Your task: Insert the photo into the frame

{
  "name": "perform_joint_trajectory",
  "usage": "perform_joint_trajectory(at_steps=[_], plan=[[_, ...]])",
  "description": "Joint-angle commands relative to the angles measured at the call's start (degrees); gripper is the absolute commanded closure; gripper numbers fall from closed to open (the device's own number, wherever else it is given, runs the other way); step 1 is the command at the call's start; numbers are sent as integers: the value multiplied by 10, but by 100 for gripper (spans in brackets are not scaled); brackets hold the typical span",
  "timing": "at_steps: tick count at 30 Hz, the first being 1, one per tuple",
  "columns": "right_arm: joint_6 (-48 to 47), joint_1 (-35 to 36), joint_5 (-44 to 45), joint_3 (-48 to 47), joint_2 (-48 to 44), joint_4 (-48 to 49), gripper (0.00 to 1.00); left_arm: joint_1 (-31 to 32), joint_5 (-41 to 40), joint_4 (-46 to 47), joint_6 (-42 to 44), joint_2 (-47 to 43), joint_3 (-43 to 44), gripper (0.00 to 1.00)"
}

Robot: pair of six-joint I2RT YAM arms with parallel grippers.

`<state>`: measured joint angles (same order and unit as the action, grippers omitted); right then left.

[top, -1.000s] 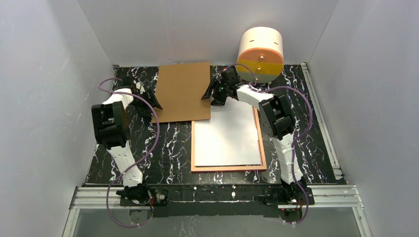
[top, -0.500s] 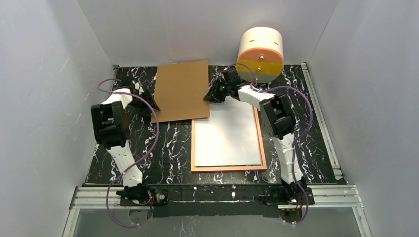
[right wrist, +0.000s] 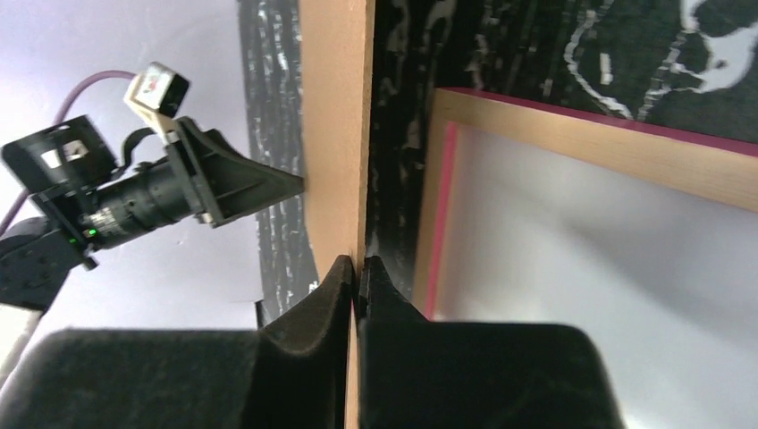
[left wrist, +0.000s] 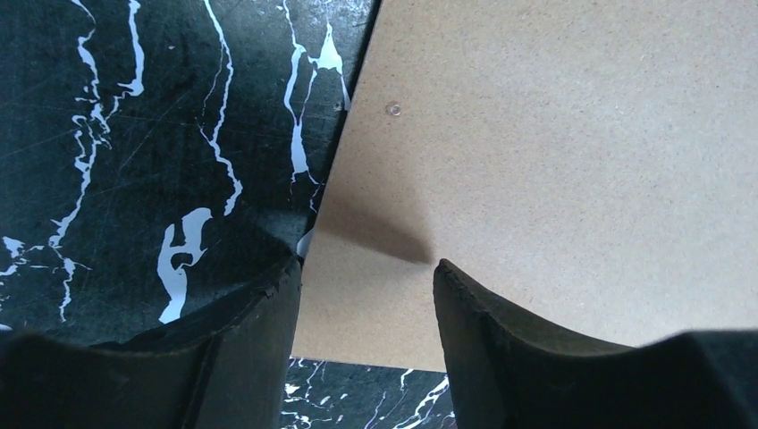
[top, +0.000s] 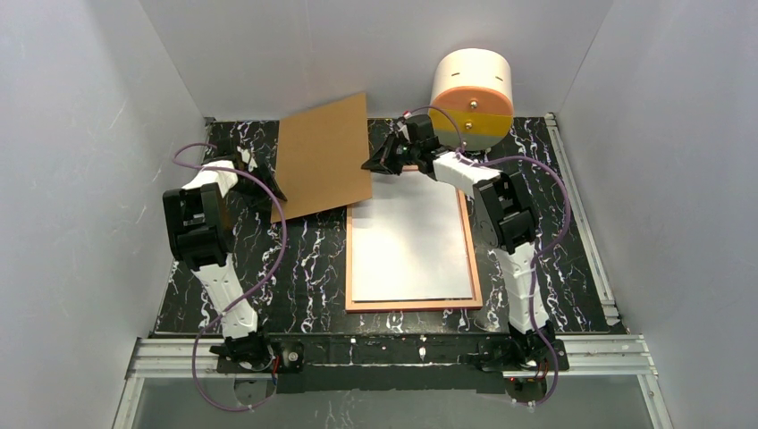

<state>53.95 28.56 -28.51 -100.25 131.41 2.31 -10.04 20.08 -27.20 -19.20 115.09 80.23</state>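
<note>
The photo (top: 411, 243) lies inside the frame (top: 413, 306) with its white back up. The frame rests face down on the table (top: 304, 268), in front of the right arm. So I judge the print is placed, and the step in hand is the brown backing board (top: 322, 156).

The right gripper (right wrist: 357, 268) is pressed together on the right edge of this board and holds that side raised, so the board stands tilted behind and to the left of the frame. The left gripper (left wrist: 366, 266) is at the board's near-left corner with its fingers apart, one on each side of the corner. From the wrist view it seems not to squeeze the board, but I cannot be sure that it touches.

The next move calls for carrying the board to the right and toward the arms, squaring it to the rim, then lowering it flat on the photo's back. The board is wide and held by one thin edge, so it may swing or slip.

A white and orange drum (top: 471, 89) stands just behind the right wrist and leaves little room there. The board's low edge could also catch the far rim of the frame or push the print.
</note>
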Motion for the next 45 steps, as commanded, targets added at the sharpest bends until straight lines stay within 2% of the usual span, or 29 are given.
perform_joint_trajectory(at_steps=[1,3,5,9,11,16,17,27,28,30,33,36,40,43,45], plan=[[5,30,-70,-7,-29,30,84,13,38,-18,-14,-5,-20,46],[8,32,-81,-6,-29,33,75,13,40,-18,-16,-9,-23,46],[10,35,-89,-2,-31,37,70,14,40,-17,-16,-14,-26,46],[5,41,-91,-3,-34,22,70,13,40,-15,-18,-20,-35,46],[0,42,-85,0,-39,14,75,14,41,-14,-18,-25,-39,46],[-13,44,-55,12,-62,-6,99,13,40,-16,-22,-42,-42,46],[-19,45,-42,15,-71,-10,99,13,40,-19,-23,-47,-39,45],[-120,45,11,-23,-209,-166,99,13,-8,-56,-51,-152,0,25],[-132,44,17,-29,-225,-189,99,13,-17,-62,-52,-164,5,21],[-153,44,34,-40,-256,-240,99,13,-57,-69,-52,-188,10,3],[-180,36,47,-50,-301,-321,99,13,-142,-64,-46,-229,-5,2],[-200,26,63,-58,-346,-388,99,-5,-162,-60,-59,-249,-34,1],[-235,23,120,-101,-384,-514,99,-27,-95,-36,-95,-255,-65,1],[-254,22,170,-137,-402,-604,99,-24,12,-16,-96,-245,-66,2],[-258,23,200,-152,-412,-653,99,-15,53,3,-112,-246,-67,2]])
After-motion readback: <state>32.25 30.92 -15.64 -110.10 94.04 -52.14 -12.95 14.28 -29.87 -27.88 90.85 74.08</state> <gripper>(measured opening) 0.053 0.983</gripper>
